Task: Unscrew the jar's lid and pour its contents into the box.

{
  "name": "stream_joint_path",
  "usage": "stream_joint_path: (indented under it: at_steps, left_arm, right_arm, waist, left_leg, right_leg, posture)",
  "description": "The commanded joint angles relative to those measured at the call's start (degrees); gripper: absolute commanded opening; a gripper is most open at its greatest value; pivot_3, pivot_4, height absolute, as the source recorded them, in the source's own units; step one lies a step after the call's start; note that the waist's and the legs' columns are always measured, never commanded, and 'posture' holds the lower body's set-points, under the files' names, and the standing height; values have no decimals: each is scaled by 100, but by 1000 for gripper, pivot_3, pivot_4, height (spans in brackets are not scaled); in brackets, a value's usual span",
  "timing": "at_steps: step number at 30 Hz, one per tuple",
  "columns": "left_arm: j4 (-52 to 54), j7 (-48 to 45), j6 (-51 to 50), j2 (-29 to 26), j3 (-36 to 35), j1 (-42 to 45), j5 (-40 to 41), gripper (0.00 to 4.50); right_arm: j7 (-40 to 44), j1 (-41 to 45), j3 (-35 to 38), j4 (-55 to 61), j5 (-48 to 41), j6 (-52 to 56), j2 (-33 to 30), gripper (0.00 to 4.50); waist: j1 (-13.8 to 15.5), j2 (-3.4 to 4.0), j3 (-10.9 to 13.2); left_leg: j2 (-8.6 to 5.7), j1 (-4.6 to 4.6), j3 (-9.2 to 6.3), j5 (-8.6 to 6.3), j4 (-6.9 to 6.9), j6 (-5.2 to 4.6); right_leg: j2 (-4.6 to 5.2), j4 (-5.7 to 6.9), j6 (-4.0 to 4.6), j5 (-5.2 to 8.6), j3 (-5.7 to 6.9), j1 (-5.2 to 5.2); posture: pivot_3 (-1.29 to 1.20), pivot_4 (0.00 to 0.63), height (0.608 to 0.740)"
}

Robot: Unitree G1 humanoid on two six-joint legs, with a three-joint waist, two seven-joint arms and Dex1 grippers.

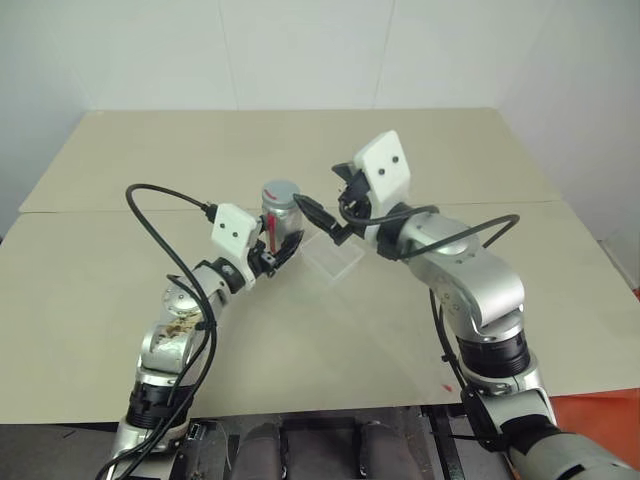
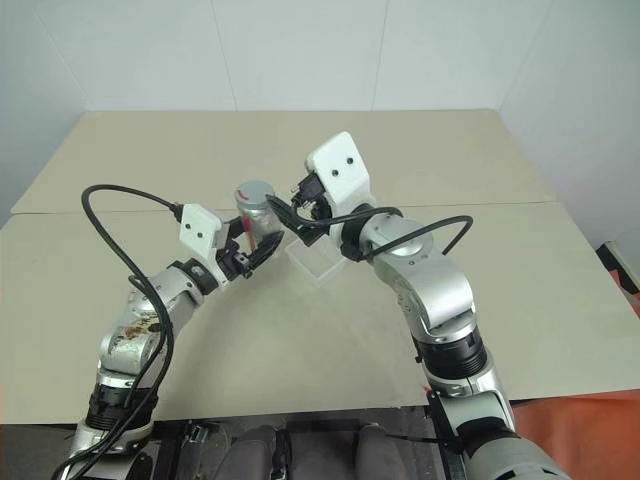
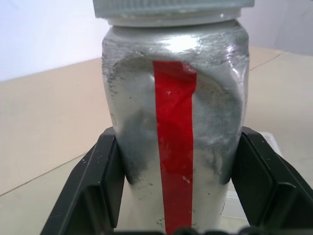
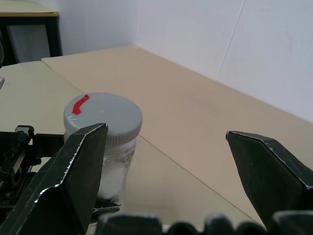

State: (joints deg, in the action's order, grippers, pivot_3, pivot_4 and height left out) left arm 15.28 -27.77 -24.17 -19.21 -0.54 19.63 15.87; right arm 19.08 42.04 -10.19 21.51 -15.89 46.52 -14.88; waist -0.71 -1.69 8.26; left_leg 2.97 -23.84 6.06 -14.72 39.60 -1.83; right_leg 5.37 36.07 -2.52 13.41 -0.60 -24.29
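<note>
Between the left gripper's [image 1: 281, 250] clamped jaws stood the jar [image 1: 280, 216], lid [image 1: 280, 191] on; at three o'clock, the right gripper [image 1: 325, 224] gaped empty.

Just above the middle of the head view, the jar [image 1: 281, 222] stands upright with the lid [image 1: 280, 191] on top, the box [image 1: 333, 257] on the desk [image 1: 420, 150] just to its right, and the right gripper [image 1: 322, 222] between them above.
</note>
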Motion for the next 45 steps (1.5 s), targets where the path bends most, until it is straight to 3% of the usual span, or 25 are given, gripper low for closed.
stream_joint_path:
  at_steps: [1,22,28,31,36,40,45]
  left_arm:
    - [514,-150,119,-38,-69,99,231,2737]
    - [329,-337,224,-164,-112,126,282,2737]
    - [22,-546,504,-330,-161,124,211,2737]
    - [-290,-844,802,-459,-229,168,294,2737]
    - [-651,-1748,1330,-633,-269,220,627,2737]
    - [-838,-2479,1520,-744,-212,306,905,2737]
    - [-1051,-2728,1649,-687,-78,464,821,2737]
  right_arm:
    - [30,49,45,-7,80,-42,-37,4445]
    - [188,27,222,221,55,7,-153,4445]
    - [885,-218,628,373,-352,47,-782,4445]
    - [1482,-362,1067,493,-1023,38,-1065,4445]
    - [1761,-192,1355,336,-1742,105,-994,4445]
    - [1870,10,1243,175,-1987,123,-917,4445]
    - [1969,192,949,58,-2010,44,-833,4445]
  waist:
    - [-1,0,0]
    - [0,0,0]
    - [27,0,0]
    - [33,0,0]
    - [-18,0,0]
    - [-6,0,0]
    - [17,0,0]
  left_leg:
    - [0,0,0,0,0,0]
    - [0,0,1,0,0,0]
    - [-1,0,1,-1,-1,-1]
    - [-3,0,2,-2,0,-3]
    - [1,6,2,-2,-5,-3]
    - [1,6,3,-1,-7,-2]
    - [-2,5,4,-2,-6,-3]
  right_leg:
    - [0,0,0,0,0,0]
    - [0,-2,0,0,0,0]
    - [0,-5,0,0,2,3]
    - [3,-12,0,0,1,3]
    - [-2,-8,1,0,-1,2]
    - [-1,-8,1,0,-1,1]
    - [1,-10,0,0,0,4]
  posture:
    - [0,150,740]
    - [0,150,740]
    - [0,150,740]
    - [0,150,740]
    - [0,150,740]
    - [0,150,740]
    - [0,150,740]
